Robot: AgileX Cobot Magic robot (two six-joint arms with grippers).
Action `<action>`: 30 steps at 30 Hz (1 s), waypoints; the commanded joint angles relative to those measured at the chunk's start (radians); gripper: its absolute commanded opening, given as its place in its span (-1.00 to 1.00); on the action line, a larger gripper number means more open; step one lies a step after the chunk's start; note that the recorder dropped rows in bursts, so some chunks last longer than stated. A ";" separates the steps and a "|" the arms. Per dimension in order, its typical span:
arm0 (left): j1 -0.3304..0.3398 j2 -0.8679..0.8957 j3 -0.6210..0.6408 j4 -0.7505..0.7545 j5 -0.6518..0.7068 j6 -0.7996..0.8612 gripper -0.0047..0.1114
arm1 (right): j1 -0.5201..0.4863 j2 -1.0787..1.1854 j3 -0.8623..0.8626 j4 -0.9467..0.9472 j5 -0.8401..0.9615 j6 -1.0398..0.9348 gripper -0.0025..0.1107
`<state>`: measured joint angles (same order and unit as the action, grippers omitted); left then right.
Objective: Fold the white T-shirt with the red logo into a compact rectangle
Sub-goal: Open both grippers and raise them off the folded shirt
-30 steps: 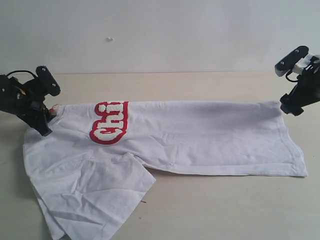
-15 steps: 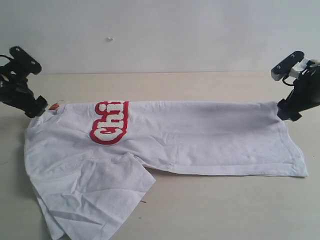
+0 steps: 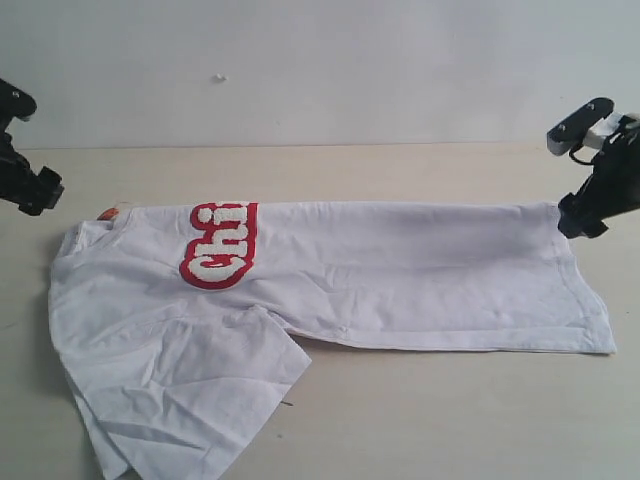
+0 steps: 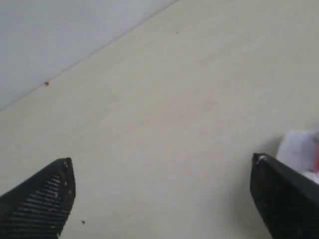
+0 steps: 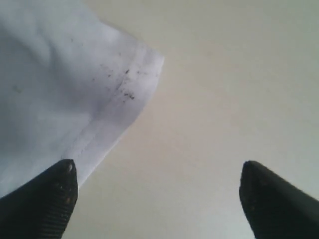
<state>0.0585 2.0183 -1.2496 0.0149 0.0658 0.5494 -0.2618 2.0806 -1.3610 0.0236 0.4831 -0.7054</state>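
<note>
The white T-shirt (image 3: 400,270) is lying flat on the table (image 3: 450,420). It is folded over the long way, so only the letters "Chi" of the red logo (image 3: 220,245) are showing. The logo is sitting toward the 9 o'clock end of the shirt, near the neck and a small orange tag (image 3: 108,213). One sleeve is sticking out toward 7 o'clock. The left claw (image 4: 162,160) is hanging off the shirt's 10 o'clock side, apart from the cloth. Its fingers are spread wide and are holding nothing. The right claw (image 5: 157,164) is sitting at the shirt's 2 o'clock corner, also spread wide and gripping nothing. I cannot tell if it is touching the hem.
</note>
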 commanded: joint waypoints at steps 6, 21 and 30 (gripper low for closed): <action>0.013 -0.095 0.003 -0.251 0.462 -0.189 0.64 | -0.005 -0.093 -0.034 0.012 0.262 0.279 0.40; 0.010 -0.256 0.197 -0.585 1.087 -0.213 0.64 | -0.005 -0.141 -0.034 0.343 0.394 0.192 0.38; -0.053 -0.272 0.463 -0.722 0.770 -0.156 0.64 | -0.005 -0.141 -0.034 0.352 0.405 0.193 0.38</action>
<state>0.0312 1.7578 -0.8332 -0.6000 0.9409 0.3469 -0.2639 1.9502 -1.3905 0.3638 0.8804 -0.5046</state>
